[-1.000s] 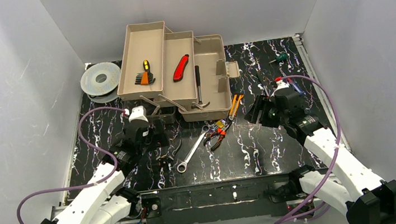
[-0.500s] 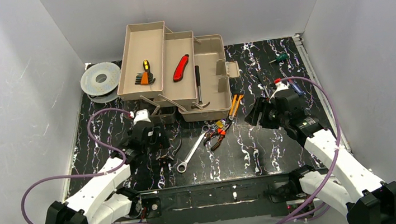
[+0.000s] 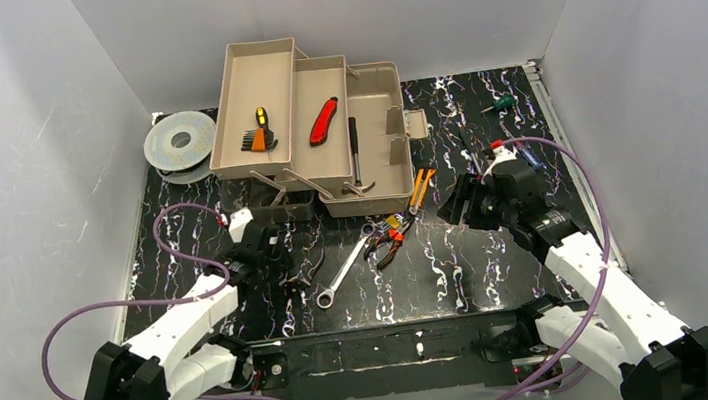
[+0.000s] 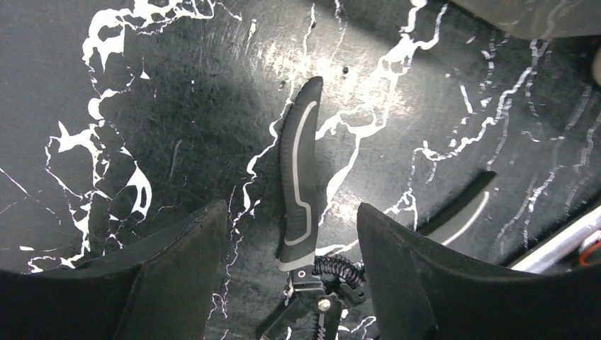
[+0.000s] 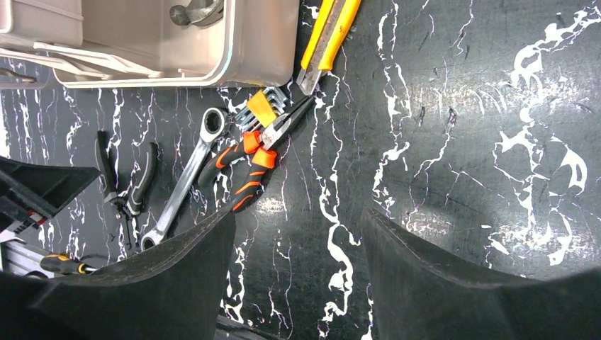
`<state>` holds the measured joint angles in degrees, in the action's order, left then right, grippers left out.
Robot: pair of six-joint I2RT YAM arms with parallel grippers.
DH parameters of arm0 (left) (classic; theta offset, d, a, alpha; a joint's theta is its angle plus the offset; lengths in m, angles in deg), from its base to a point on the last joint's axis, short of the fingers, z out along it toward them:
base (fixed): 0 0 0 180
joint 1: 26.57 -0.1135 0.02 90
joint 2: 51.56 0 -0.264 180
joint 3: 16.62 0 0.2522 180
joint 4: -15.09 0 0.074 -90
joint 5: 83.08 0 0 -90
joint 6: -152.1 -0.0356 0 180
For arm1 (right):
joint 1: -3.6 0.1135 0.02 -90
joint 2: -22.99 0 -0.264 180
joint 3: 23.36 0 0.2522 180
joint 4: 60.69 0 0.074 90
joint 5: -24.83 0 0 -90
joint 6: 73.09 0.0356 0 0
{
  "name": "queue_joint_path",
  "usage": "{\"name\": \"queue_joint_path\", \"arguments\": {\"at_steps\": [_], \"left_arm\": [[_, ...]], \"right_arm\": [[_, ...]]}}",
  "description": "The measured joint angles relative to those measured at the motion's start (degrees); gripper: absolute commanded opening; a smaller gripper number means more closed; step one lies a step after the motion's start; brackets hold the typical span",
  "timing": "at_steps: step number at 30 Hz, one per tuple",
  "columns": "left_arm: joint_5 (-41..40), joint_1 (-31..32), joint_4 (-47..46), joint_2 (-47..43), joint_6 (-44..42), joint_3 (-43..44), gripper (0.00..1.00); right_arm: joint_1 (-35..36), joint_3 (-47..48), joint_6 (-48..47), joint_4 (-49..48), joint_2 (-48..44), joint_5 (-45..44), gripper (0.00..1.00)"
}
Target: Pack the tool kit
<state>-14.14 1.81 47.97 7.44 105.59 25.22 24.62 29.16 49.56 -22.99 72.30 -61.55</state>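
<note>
The tan toolbox (image 3: 376,117) stands open at the back with its trays folded out. A red knife (image 3: 324,120) and a hex key set (image 3: 259,135) lie in the trays, and a hammer (image 3: 355,160) lies in the main box. In front of it lie black pliers (image 4: 299,163), a wrench (image 3: 343,267) and orange pliers (image 3: 389,236). My left gripper (image 4: 292,212) is low over the black pliers, open, with one handle and the pivot between its fingers and gaps on both sides. My right gripper (image 5: 299,216) hangs open above bare table, right of the orange pliers (image 5: 248,166).
A yellow utility knife (image 3: 420,189) lies against the toolbox's front right corner, with a small hex key set (image 5: 261,110) beside it. A green screwdriver (image 3: 500,103) is at the back right and a grey wire spool (image 3: 180,139) at the back left. Grey walls enclose the table.
My left arm has dropped onto the black pliers, and its jaws have narrowed around one handle. The right arm has hardly moved.
</note>
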Motion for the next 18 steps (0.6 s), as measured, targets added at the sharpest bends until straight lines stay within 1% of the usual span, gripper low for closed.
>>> {"name": "queue_joint_path", "arguments": {"at_steps": [5, 7, 10, 14, 16, 17, 18], "left_arm": [[0.51, -0.57, -0.41, 6.19, 1.30, 0.44, 0.52], [0.67, -0.65, -0.15, 7.97, 1.71, 1.66, 0.47], [0.74, -0.81, 0.65, 9.79, 2.89, 2.98, 0.32], [2.26, -0.94, 0.30, 10.01, 4.88, 3.04, 0.14], [3.25, -0.95, -0.20, 10.03, 5.73, 2.98, 0.02], [3.53, -0.96, -0.34, 10.05, 5.99, 2.96, 0.00], [3.78, -1.00, -0.44, 10.07, 6.18, 2.95, 0.00]], "right_arm": [[0.00, 0.00, -0.09, 0.19, -0.90, 0.00, 0.72], [0.00, 0.00, -0.11, 0.40, -1.24, 0.00, 0.72], [0.00, 0.00, -0.17, 0.91, -1.83, -0.04, 0.72], [0.00, 0.00, -0.33, 1.53, -2.15, -0.05, 0.72], [0.00, 0.00, -0.37, 1.70, -2.16, -0.04, 0.72], [0.00, 0.00, -0.39, 1.70, -2.20, -0.04, 0.72], [0.00, 0.00, -0.41, 1.73, -2.24, -0.04, 0.72]]}}
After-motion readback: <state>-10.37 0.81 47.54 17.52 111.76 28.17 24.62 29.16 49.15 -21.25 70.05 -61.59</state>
